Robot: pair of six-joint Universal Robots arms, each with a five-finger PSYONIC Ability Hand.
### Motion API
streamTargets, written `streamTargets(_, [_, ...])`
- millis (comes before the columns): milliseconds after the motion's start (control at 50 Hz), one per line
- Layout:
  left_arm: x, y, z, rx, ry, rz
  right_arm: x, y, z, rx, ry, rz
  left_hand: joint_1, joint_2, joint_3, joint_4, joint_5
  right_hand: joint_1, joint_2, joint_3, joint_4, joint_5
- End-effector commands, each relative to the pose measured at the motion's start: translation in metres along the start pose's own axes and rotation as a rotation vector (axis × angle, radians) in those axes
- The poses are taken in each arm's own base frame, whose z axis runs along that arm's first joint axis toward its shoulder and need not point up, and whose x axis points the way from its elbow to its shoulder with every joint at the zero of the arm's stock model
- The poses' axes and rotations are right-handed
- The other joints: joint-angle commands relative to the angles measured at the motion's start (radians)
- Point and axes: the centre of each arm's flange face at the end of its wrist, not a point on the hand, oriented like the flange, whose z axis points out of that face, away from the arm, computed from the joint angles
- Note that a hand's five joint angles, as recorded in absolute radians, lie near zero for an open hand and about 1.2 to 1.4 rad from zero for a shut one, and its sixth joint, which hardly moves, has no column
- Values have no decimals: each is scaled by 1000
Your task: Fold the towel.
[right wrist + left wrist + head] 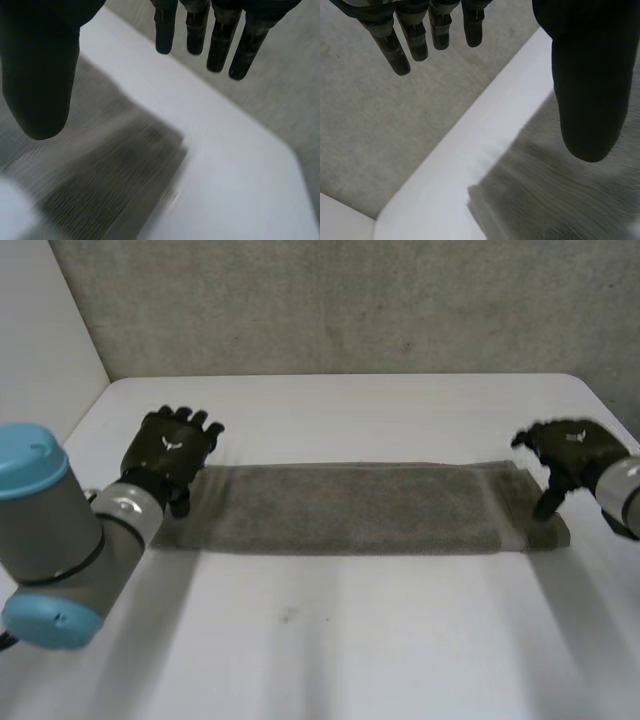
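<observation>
Surface: white table (330,640), matte, filling the lower and middle frame in the head view; rounded far corners.
Room: grey rough-textured wall (350,300) across the top of the frame; plain white panel (40,330) at upper left.
Towel: grey towel (350,508), already doubled into a long narrow strip, lying flat across the middle of the frame from left to right; ribbed weave; paler band at its right end.
Towel edges: long edges straight and roughly parallel to the table's far edge; the right end looks slightly uneven.
Left arm: grey joint with light-blue caps (50,540) at lower left of the frame.
Left hand: left hand (170,452) at the towel's left end, middle left of the frame; fingers (395,50) straight and spread, thumb (590,90) well apart from them, nothing grasped.
Right hand: right hand (572,452) at the towel's right end, middle right of the frame; fingers (220,45) straight, thumb (40,75) held apart, nothing grasped.
Contact: the right thumb points down at the towel's right end and possibly touches it, but the view is too smeared to say.
</observation>
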Motion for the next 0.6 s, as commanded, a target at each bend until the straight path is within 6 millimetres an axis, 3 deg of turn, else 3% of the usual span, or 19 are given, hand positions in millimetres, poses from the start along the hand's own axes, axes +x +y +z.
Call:
streamTargets(20, [5, 9, -24, -42, 19, -127, -2, 42, -1, -77, -56, 11, 1, 9, 7, 7, -28, 309, 275, 274, 271, 263])
streamTargets(260, [7, 13, -29, -57, 23, -178, -3, 69, 19, -77, -46, -42, 1, 9, 7, 7, -28, 474, 440, 438, 435, 428])
streamTargets(360, [8, 13, -30, -56, 25, -176, -1, 81, 28, -91, -41, -66, 1, 9, 7, 7, -28, 800, 766, 764, 761, 754])
streamTargets(380, [8, 13, -30, -58, 25, -177, 2, 83, 29, -96, -27, -74, 1, 9, 7, 7, -28, 1150, 1117, 1115, 1112, 1104])
streamTargets(460, [8, 13, -30, -58, 25, -177, 18, 84, 31, -117, 48, -94, 1, 9, 7, 7, -28, 1154, 1120, 1118, 1115, 1108])
streamTargets(600, [4, 7, -31, -39, 15, -175, 74, 88, 34, -169, 226, -158, 1, 9, 7, 7, -28, 1154, 1120, 1118, 1115, 1108])
